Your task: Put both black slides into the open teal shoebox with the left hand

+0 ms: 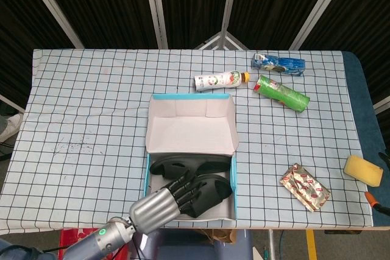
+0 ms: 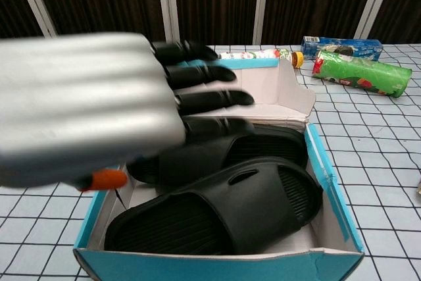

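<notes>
**Both slides lay in the box; left hand empty above them**

Two black slides sat side by side inside the open teal shoebox (image 2: 332,192): the near slide (image 2: 217,212) along the front wall, the far slide (image 2: 263,146) behind it, partly hidden by the hand; the lid flap (image 1: 191,129) stood tilted back on the far side. The left hand (image 1: 163,198) hung over the box's near-left corner, blurred in the chest view, its dark fingers (image 2: 207,74) stretched out and slightly apart, holding nothing. The right hand showed only its fingertips, at the right edge of the head view. Beyond the box lay a white bottle (image 1: 220,80), a green can (image 1: 281,92) and a blue packet (image 1: 278,63); a foil pack (image 1: 304,187) and yellow sponge (image 1: 363,170) lay to the right.
</notes>
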`<act>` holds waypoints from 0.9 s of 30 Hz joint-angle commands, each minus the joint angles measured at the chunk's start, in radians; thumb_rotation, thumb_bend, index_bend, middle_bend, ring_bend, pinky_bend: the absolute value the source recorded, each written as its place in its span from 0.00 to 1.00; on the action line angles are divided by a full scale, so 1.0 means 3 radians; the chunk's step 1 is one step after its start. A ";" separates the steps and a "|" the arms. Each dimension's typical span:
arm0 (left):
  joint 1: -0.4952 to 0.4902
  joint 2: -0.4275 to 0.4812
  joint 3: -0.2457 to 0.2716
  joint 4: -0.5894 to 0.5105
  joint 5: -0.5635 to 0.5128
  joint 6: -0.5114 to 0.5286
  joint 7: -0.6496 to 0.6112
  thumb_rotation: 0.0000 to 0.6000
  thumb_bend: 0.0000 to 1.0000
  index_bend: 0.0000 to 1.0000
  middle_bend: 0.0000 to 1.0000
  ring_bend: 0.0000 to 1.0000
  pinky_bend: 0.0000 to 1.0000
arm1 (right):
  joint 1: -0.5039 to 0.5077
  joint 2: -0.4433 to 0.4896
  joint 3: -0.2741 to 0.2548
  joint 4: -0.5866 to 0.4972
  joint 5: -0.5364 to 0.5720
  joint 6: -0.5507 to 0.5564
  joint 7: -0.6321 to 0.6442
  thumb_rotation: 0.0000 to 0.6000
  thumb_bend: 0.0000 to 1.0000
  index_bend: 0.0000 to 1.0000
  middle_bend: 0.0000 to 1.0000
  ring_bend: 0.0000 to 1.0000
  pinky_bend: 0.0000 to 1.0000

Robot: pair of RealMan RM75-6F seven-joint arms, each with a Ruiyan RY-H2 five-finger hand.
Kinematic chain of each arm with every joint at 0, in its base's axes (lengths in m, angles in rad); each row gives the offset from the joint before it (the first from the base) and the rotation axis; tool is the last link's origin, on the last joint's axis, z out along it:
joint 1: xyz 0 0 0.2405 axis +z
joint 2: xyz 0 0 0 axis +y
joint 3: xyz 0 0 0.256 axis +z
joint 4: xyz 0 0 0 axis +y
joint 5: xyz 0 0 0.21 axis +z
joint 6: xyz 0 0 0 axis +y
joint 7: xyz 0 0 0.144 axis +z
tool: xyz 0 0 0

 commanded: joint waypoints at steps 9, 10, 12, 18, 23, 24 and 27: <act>0.1683 0.0477 0.0164 0.0298 -0.0169 0.1901 -0.2482 1.00 0.26 0.00 0.00 0.00 0.00 | -0.0033 0.0000 0.0006 -0.0041 -0.0052 0.0116 -0.0089 1.00 0.31 0.07 0.02 0.00 0.00; 0.1725 0.0502 0.0116 0.0387 -0.0296 0.1880 -0.2667 1.00 0.26 0.00 0.00 0.00 0.00 | -0.0035 -0.0003 0.0008 -0.0041 -0.0054 0.0127 -0.0098 1.00 0.31 0.07 0.02 0.00 0.00; 0.1785 0.0537 0.0037 0.0561 -0.0489 0.1827 -0.2900 1.00 0.26 0.00 0.00 0.00 0.00 | -0.0036 -0.0015 0.0016 -0.0032 -0.0051 0.0138 -0.0131 1.00 0.31 0.07 0.02 0.00 0.00; 0.1848 0.0635 -0.0253 0.0791 -0.0505 0.1726 -0.3517 1.00 0.26 0.00 0.00 0.00 0.00 | -0.0015 -0.0045 0.0002 -0.0029 -0.0086 0.0113 -0.0211 1.00 0.31 0.07 0.02 0.00 0.00; 0.1946 0.0726 -0.0303 0.0857 -0.0254 0.1724 -0.3763 1.00 0.26 0.00 0.00 0.00 0.00 | -0.0004 -0.0050 0.0004 -0.0051 -0.0087 0.0101 -0.0270 1.00 0.31 0.07 0.02 0.00 0.00; 0.1970 0.0750 -0.0297 0.0886 -0.0212 0.1721 -0.3786 1.00 0.26 0.00 0.00 0.00 0.00 | -0.0002 -0.0048 0.0003 -0.0062 -0.0091 0.0101 -0.0285 1.00 0.31 0.07 0.02 0.00 0.00; 0.2029 0.0820 -0.0300 0.0928 -0.0169 0.1670 -0.3892 1.00 0.26 0.00 0.00 0.00 0.00 | 0.0010 -0.0049 0.0003 -0.0087 -0.0105 0.0097 -0.0327 1.00 0.31 0.07 0.02 0.00 0.00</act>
